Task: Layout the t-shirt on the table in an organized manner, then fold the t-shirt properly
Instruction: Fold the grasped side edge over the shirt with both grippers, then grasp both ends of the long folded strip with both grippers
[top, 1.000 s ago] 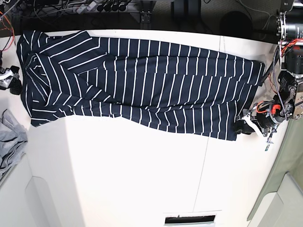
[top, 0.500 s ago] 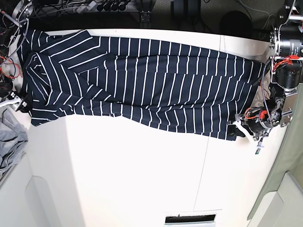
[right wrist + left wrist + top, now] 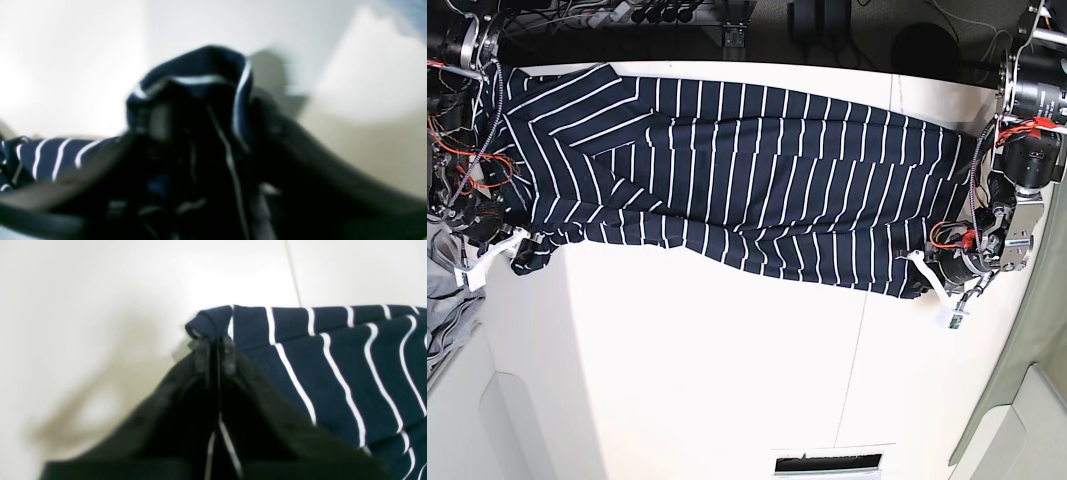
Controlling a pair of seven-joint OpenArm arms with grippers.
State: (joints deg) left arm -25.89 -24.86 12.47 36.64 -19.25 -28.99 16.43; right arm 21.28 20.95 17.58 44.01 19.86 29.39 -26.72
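- Since the earlier base picture, the left claw [image 3: 924, 279] has been closed on the hem corner of the t-shirt [image 3: 747, 175] at the right side of the desk [image 3: 727, 370]; a moment ago it stood open just beside that corner.
- The right claw [image 3: 515, 250] has been brought in from the desk's left edge to the shirt's lower-left corner, where the cloth is now bunched and lifted rather than lying flat.
- In the left wrist view the jaws are seen pressed together with a rolled fold of the t-shirt [image 3: 333, 356] pinched at the tips of the left claw [image 3: 215, 351].
- In the right wrist view a hump of striped fabric [image 3: 200, 73] is seen gathered between the jaws of the right claw [image 3: 203, 123]; the picture is blurred, so how far the jaws have closed cannot be told.
- The t-shirt is spread lengthwise along the far edge of the desk, reaching from near the left edge almost to the right edge.
- No brand, label or readable writing is seen on the shirt or the desk.
- A grey garment [image 3: 445, 300] is lying at the left edge, just beside the right claw.
- The whole near half of the desk, crossed by a thin dark seam [image 3: 855, 380], is left bare below the shirt.
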